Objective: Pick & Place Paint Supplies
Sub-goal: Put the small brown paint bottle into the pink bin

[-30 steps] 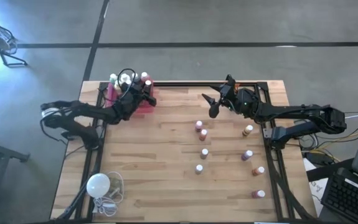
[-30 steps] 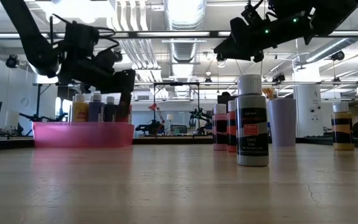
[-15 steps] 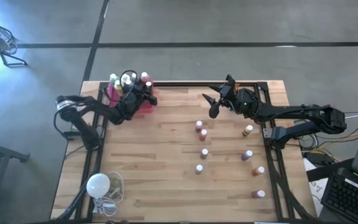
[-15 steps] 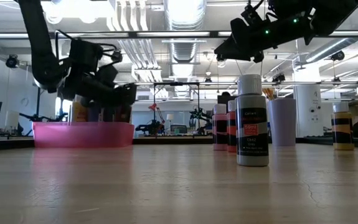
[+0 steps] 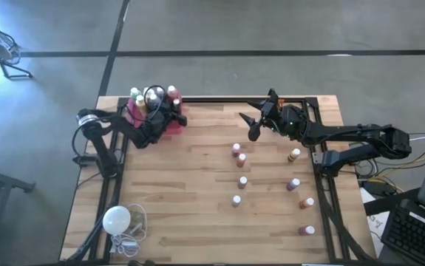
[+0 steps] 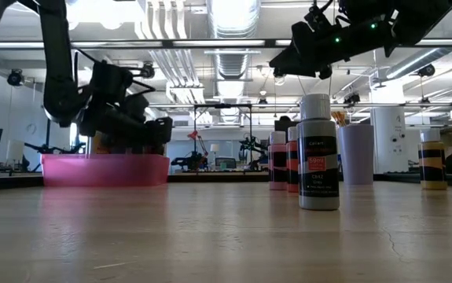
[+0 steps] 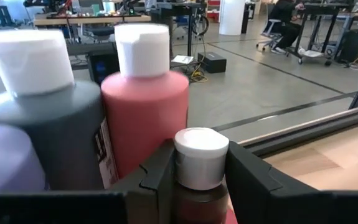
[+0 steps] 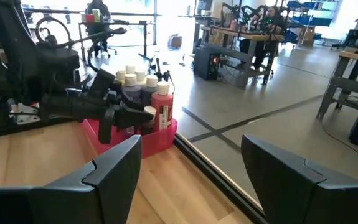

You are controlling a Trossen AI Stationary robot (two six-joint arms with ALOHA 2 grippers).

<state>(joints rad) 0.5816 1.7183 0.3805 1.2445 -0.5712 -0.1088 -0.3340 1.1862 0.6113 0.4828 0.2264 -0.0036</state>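
A pink tray [image 5: 177, 123] at the table's far left holds several white-capped paint bottles; in the left wrist view a pink one [image 7: 144, 106] and a grey one [image 7: 48, 124] stand close behind. My left gripper [image 5: 169, 112] is level over the tray's right part, shut on a small brown bottle [image 7: 201, 155] with a white cap. My right gripper [image 5: 252, 124] hangs open and empty above the far middle of the table, fingers [image 8: 113, 168] wide apart. Several small bottles [image 5: 241, 159] stand upright on the table's right half. My left gripper pinches the small bottle between its two fingers at the sides of its cap [image 7: 180, 163] and the shoulder just below. The fingers come in level from the table's left side. The bottle is upright, cap up; the fingers and the tray wall hide its bottom.
A white round bulb [image 5: 116, 219] with a coiled cord lies near the front left corner. A dark metal frame [image 5: 323, 177] runs along the table's edges. In the low view a grey bottle [image 6: 318, 153] stands nearest the camera. The left-centre part of the wooden top lies bare.
My left gripper has sunk toward the pink tray with the small bottle still between its fingers, ending low among the bottles there, while the arm's elbow has swung in toward the table. The bottle stays upright.
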